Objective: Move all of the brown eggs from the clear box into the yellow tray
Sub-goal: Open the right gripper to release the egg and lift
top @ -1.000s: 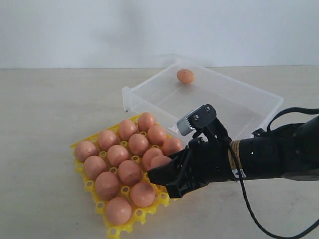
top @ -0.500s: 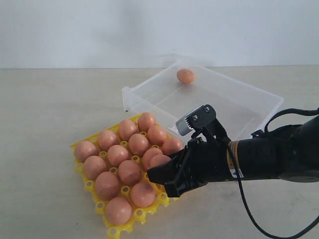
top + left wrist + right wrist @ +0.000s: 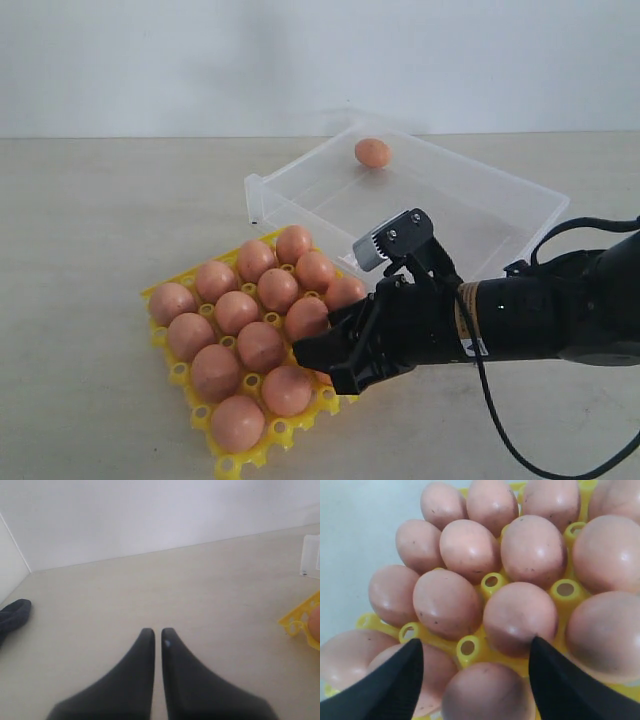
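Position check: right claw [image 3: 476, 642] hovers low over the near-right corner of the tray [image 3: 235, 460], fingers spread wide. One egg, the near egg [image 3: 487, 692], sits in its cup between them; I see no pinch on it, though the fit on one side is too close to be sure of a gap. The tray is packed with eggs [image 3: 260, 345], each in its own cup, on the table [image 3: 90, 220] at near left. The box [image 3: 430, 210] lies beyond the tray, to the far right, and holds a lone egg [image 3: 372, 152] close to its far wall. Key relation: the lone egg lies well apart from the right claw, away toward the far side and slightly right, with the box's near wall between them. Its long axis looks to run roughly left to right, so fingers closing near-to-far would meet its short waist; this is a judgement from one view. Left claw [image 3: 157, 631] is pressed together over bare table left of the tray, holding nothing. Right arm is plainly the nearer to the box.
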Controlling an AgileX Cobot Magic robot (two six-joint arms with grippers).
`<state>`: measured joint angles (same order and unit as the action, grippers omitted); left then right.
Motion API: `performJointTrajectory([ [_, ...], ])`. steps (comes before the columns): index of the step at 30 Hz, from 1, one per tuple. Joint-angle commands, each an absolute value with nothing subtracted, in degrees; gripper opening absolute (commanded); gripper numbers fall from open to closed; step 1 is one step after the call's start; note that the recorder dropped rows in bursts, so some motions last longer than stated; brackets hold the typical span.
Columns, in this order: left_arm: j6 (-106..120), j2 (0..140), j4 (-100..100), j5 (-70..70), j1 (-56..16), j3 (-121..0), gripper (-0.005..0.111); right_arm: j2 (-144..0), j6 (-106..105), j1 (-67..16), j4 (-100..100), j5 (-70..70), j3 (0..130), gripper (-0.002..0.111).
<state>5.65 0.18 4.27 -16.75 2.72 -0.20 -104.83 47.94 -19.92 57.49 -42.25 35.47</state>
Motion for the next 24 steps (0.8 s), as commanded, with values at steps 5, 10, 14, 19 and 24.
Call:
performJointTrajectory([
  [5, 5.42, 0.0, 4.34, -16.77, 2.8, 0.0, 0.004, -103.92, 47.59, -19.96, 54.97, -48.14, 35.62, 0.057],
  [10, 5.42, 0.0, 4.34, -16.77, 2.8, 0.0, 0.004, -95.81, 46.79, -19.96, 45.17, -53.48, 35.62, 0.02],
  [14, 5.42, 0.0, 4.34, -16.77, 2.8, 0.0, 0.004, -87.88, 34.69, -19.96, 37.37, -47.8, 38.59, 0.0],
  [19, 5.42, 0.0, 4.34, -16.77, 2.8, 0.0, 0.004, -85.86, 9.76, -19.69, 12.56, -19.11, 52.65, 0.0],
  [24, 5.42, 0.0, 4.34, -16.77, 2.8, 0.0, 0.004, -101.34, -11.63, -13.95, -5.77, 27.16, 80.53, 0.0],
])
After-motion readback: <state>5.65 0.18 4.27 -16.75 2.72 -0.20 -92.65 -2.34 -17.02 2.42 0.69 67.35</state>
